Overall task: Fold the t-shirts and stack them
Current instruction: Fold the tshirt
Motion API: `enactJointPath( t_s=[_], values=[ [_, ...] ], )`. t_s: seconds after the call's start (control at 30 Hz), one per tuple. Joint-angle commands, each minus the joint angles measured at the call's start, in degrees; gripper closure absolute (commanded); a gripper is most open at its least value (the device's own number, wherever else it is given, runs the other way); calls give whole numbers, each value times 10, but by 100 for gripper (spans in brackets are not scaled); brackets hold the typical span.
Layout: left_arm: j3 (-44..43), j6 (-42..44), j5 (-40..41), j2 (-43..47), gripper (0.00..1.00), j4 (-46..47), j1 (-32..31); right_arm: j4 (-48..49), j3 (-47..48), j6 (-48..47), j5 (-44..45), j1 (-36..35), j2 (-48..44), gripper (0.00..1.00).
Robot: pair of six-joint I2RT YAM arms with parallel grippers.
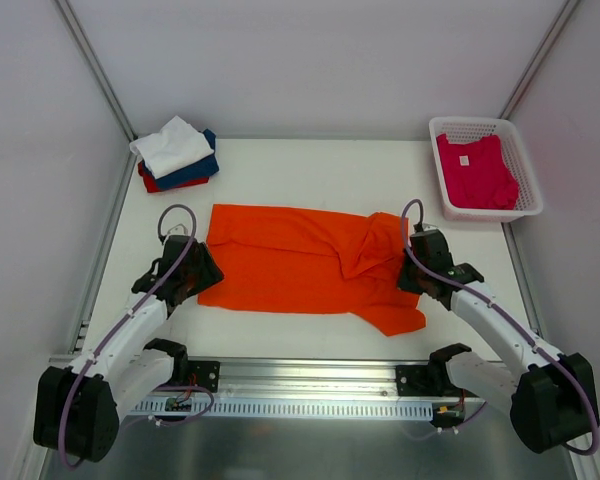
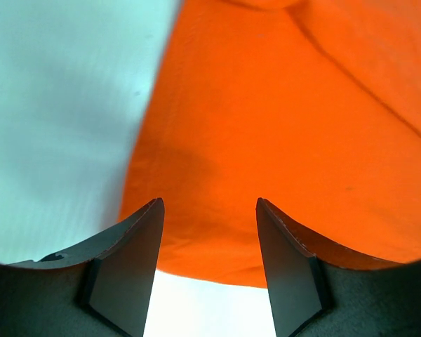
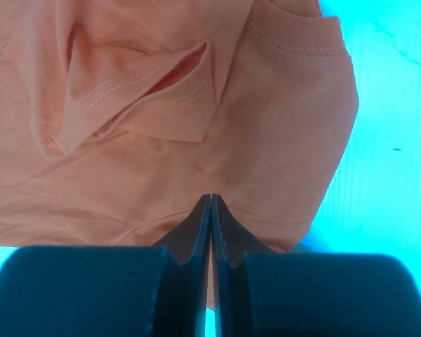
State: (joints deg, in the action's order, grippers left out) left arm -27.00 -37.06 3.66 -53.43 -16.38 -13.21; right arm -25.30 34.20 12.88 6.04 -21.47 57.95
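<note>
Orange t-shirt [image 1: 290,260] is the piece being worked. Right gripper [image 3: 210,198] sits on its right end, jaws closed tip to tip. No cloth shows between them, so I can't tell if a thin layer is nipped. Just past the tips the fabric is rumpled: a stitched hem fold [image 3: 140,91] and a ribbed band [image 3: 295,38] by the bare table.

Left gripper [image 2: 209,203] is spread open, holding nothing. It straddles the shirt's left edge, with orange cloth [image 2: 281,126] between and ahead of the fingers and table to the left.

In the top view the two grippers [image 1: 202,268] [image 1: 412,262] sit at opposite ends of the shirt. It lies across the middle of the table [image 1: 310,170], closer to the near edge. Its left part is flat, its right part bunched, with one flap trailing toward the near edge.

Handling, by judgement:
- Light, thin and limp, with no stiffness, so it will sag and drape from any grip.
- Not fragile, and probably slides easily on the smooth top.
- Best pinched at hem corners or shoulder edges, both ends together to keep it taut.

Containers:
- White mesh basket [image 1: 525,190] at the far right corner holds the magenta t-shirt [image 1: 475,175], white neck label [image 1: 463,158] up, not folded.
- No container at the far left corner, just the folded stack: white t-shirt [image 1: 170,145] on top, navy t-shirt [image 1: 195,172] under it, red t-shirt [image 1: 150,183] at the bottom.
</note>
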Motion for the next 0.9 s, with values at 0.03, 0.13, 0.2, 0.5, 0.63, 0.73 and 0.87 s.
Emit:
enactJointPath(
  t_s=[0.03, 0.13, 0.2, 0.5, 0.63, 0.73, 0.87],
  values=[
    [20, -7, 76, 39, 45, -42, -6, 16, -7, -14, -23, 14, -15, 96],
    [21, -17, 84, 42, 45, -72, -6, 23, -12, -19, -35, 25, -16, 96],
    [16, -31, 88, 39, 45, -90, -6, 30, -18, -21, -43, 29, -17, 96],
    [5, -93, 126, 1, 45, -137, -31, 26, -39, -8, -39, 41, -28, 87],
    [18, -110, 125, 17, 46, -141, -46, 9, -61, 1, -18, 41, -48, 65],
    [22, -115, 125, 22, 46, -141, -51, -13, -76, 20, -2, 41, -80, 58],
    [28, -121, 128, 22, 46, -139, -53, -65, -84, 78, 33, 41, -136, 58]
  ],
)
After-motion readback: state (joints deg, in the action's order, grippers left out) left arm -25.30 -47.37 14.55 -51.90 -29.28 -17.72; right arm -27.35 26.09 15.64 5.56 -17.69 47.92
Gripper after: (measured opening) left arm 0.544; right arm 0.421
